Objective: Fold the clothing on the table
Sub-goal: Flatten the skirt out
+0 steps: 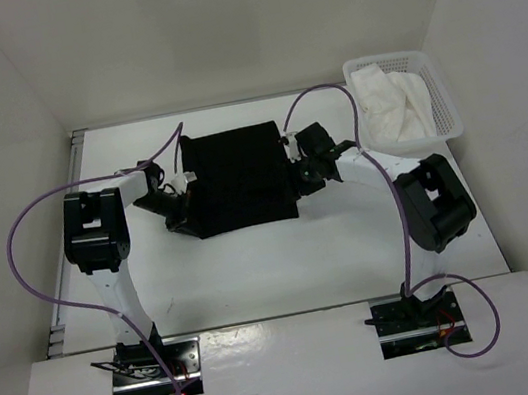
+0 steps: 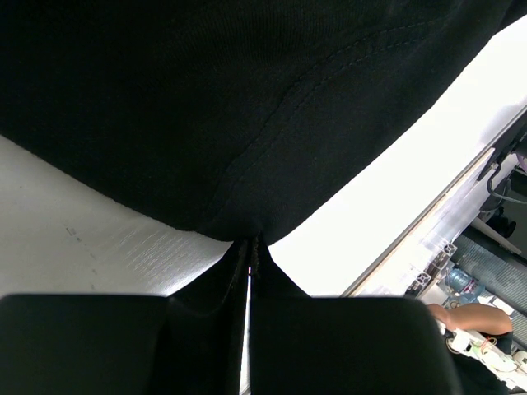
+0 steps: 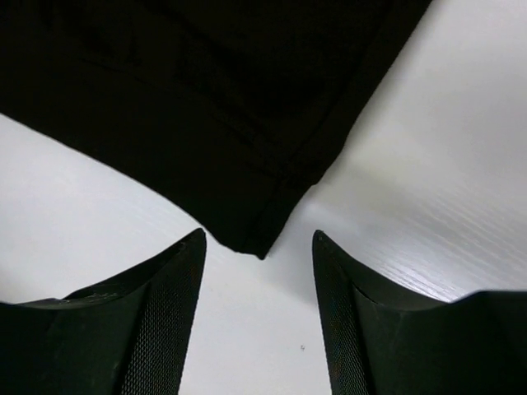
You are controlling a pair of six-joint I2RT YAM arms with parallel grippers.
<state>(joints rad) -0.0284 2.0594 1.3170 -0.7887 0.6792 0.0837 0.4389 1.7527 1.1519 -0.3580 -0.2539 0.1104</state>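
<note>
The black clothing [image 1: 238, 176] lies spread flat in the middle of the white table [image 1: 258, 280]. My left gripper [image 1: 185, 192] is at its left edge. In the left wrist view the left gripper [image 2: 249, 245] is shut, pinching the hem of the clothing [image 2: 247, 99], which puckers at the tips. My right gripper [image 1: 296, 160] is at the clothing's right edge. In the right wrist view the right gripper [image 3: 257, 237] stands open, and a corner of the clothing [image 3: 206, 99] pokes just between its fingertips [image 3: 191, 247] without touching them.
A white mesh basket [image 1: 448, 101] holding a white cloth [image 1: 396, 109] stands at the back right corner. White walls enclose the table on the left, back and right. A metal rail [image 2: 428, 226] runs along the table's left edge.
</note>
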